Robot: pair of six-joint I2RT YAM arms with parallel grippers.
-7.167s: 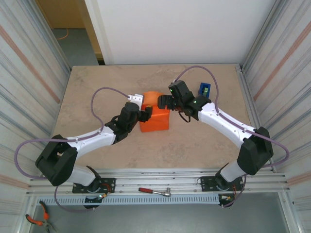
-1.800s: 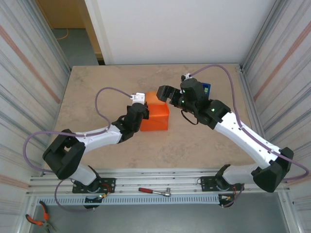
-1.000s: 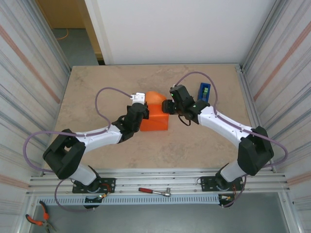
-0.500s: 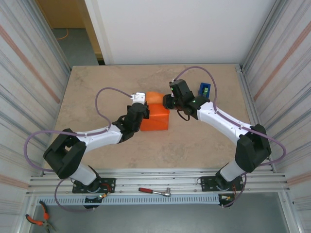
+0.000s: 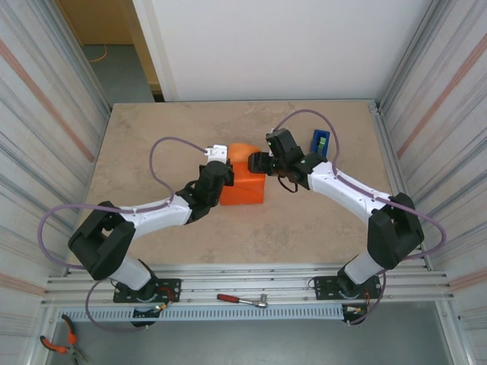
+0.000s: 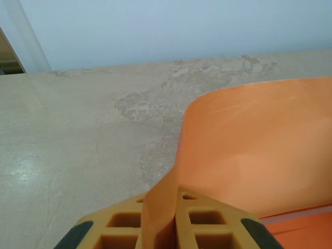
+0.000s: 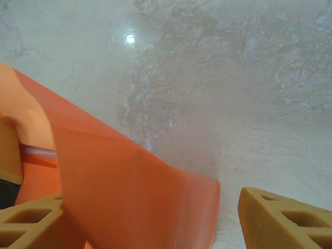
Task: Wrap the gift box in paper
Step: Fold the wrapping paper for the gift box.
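Left gripper [image 6: 168, 212] pinches an edge of the thin orange paper sheet [image 6: 249, 145]; right gripper [image 7: 155, 218], jaws spread, straddles its flap, lower than before.

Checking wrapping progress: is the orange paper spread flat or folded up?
Folded up. From above the paper forms a boxy hump with a curved flap at its far side; the left gripper pinches it.
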